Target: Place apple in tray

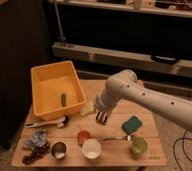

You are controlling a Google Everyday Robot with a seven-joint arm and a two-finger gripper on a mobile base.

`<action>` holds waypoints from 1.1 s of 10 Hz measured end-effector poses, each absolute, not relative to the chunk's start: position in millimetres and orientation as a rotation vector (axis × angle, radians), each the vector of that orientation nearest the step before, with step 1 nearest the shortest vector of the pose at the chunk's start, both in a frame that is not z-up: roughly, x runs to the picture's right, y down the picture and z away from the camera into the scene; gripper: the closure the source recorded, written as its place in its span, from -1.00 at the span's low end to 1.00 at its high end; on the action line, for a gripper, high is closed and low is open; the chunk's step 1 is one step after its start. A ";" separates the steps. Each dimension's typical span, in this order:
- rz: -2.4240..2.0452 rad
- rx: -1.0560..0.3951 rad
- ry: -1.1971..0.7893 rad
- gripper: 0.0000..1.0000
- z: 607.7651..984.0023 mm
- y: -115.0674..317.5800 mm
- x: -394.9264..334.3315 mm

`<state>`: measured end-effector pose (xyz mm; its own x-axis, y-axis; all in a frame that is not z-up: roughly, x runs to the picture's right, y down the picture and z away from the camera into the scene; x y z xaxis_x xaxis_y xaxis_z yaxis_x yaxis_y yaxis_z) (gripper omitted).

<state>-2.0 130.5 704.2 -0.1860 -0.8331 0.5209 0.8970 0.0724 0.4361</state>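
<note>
The apple (83, 136) is a small reddish-orange fruit on the wooden table, just behind the small white bowl (91, 148). The tray (45, 107) is a large yellow-orange bin at the table's back left, with a small green item (63, 99) inside. My gripper (102, 118) hangs from the white arm above the middle of the table. It is to the right of the tray and up and to the right of the apple, apart from it. Nothing shows in it.
A green sponge (132, 124), a green cup (138, 145) and a spoon (114, 138) lie at the right. A metal cup (58, 149), dark grapes (35, 154), a crumpled bag (36, 141) and a brush (49, 123) lie at the left. A dark cabinet stands to the left.
</note>
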 end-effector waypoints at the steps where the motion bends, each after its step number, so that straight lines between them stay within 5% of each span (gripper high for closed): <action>1: -1.559 -0.104 -0.824 -0.60 700.1 138.4 -4.4; 11: -1.576 -0.173 -0.795 -0.60 762.7 199.4 -34.7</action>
<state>-34.7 199.4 762.7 -0.1902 -0.8178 0.5432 0.9229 0.0397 0.3829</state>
